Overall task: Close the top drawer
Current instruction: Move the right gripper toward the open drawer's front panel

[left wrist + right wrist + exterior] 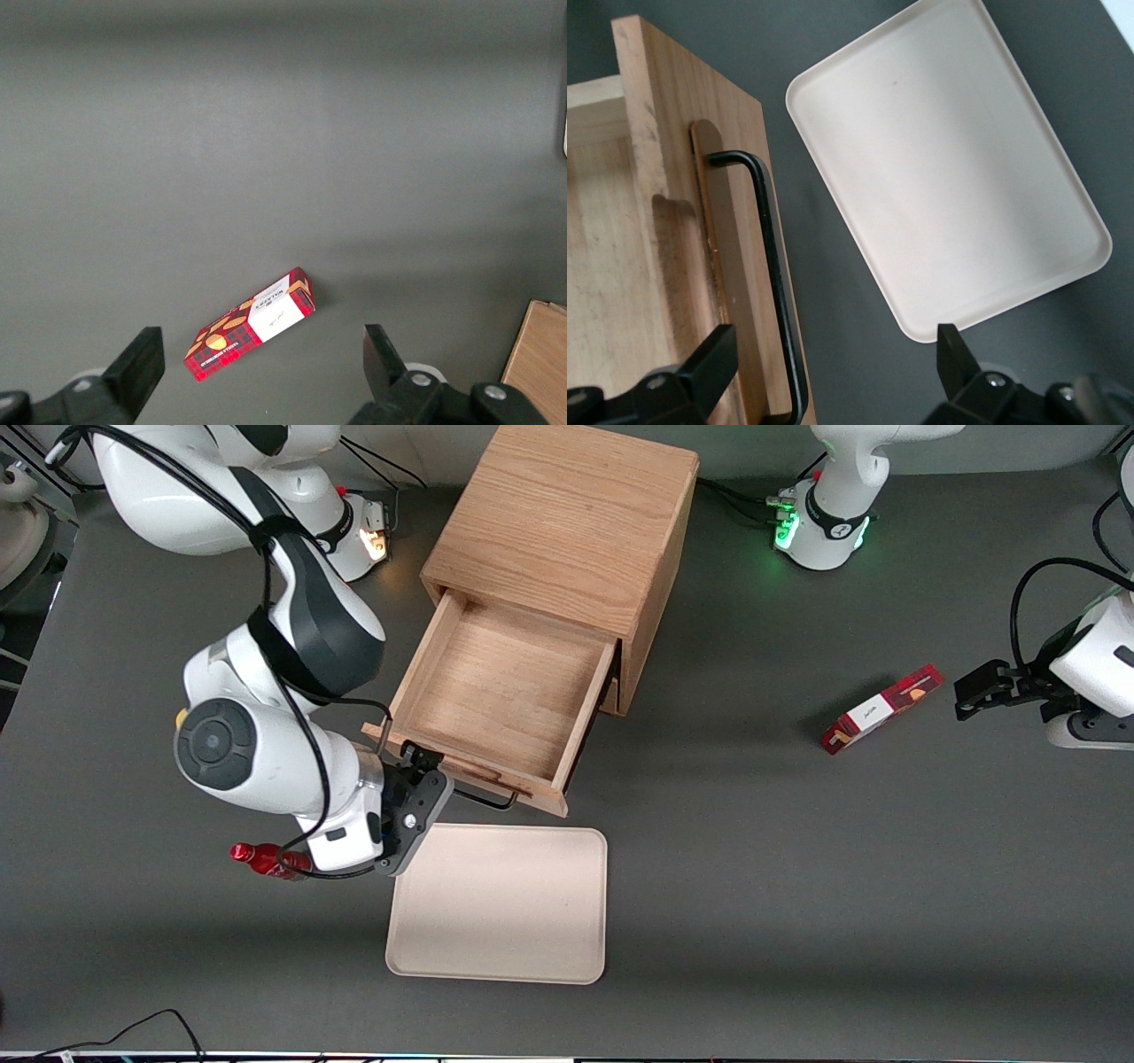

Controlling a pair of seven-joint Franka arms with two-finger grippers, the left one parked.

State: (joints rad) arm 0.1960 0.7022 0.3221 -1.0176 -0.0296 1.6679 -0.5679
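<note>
Nearest the front camera lies the beige tray [498, 903], with the gripper [423, 781] high above the table by the drawer's front, fingers [709, 359] spread wide and holding nothing. Farther from the camera, the top drawer [500, 695] stands pulled fully out of the wooden cabinet [563, 522]. Its black wire handle [769, 266] runs across the front, just beside the gripper, so the closing push should go straight toward the cabinet.
</note>
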